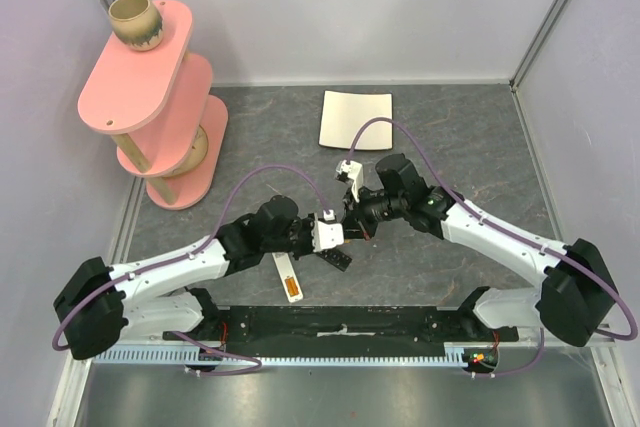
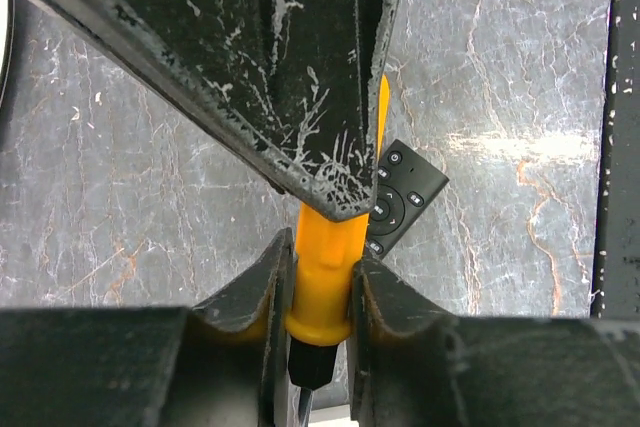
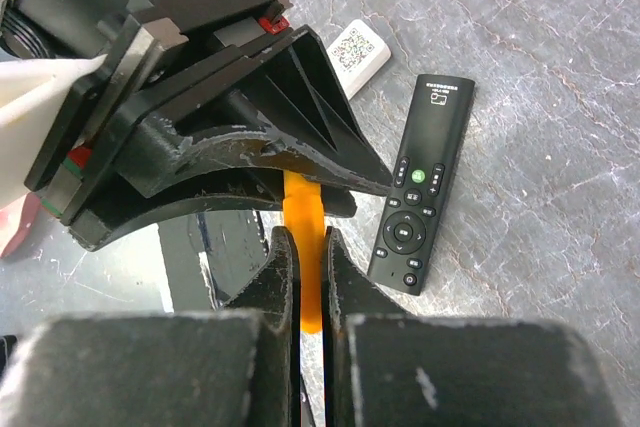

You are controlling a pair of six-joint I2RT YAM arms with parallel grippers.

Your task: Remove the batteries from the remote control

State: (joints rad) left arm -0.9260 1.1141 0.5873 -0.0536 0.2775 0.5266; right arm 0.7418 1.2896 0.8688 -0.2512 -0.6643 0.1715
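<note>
The white remote control (image 1: 284, 270) lies on the table below my left wrist. Orange batteries (image 1: 293, 290) sit in the bay at its near end. My left gripper (image 1: 338, 231) and right gripper (image 1: 352, 215) meet tip to tip above the table. Both are shut on one orange tool. In the left wrist view my left gripper (image 2: 322, 257) clamps the tool's thick orange handle (image 2: 322, 287), which ends in a black collar. In the right wrist view my right gripper (image 3: 308, 247) pinches the tool's thin flat orange end (image 3: 306, 212).
A flat black remote (image 1: 338, 257) lies just below the grippers, also seen in the left wrist view (image 2: 400, 197) and the right wrist view (image 3: 420, 187). The white remote has a QR label (image 3: 358, 47) at its far end. A white square plate (image 1: 355, 119) is at the back. A pink shelf (image 1: 150, 97) carries a mug (image 1: 135, 22).
</note>
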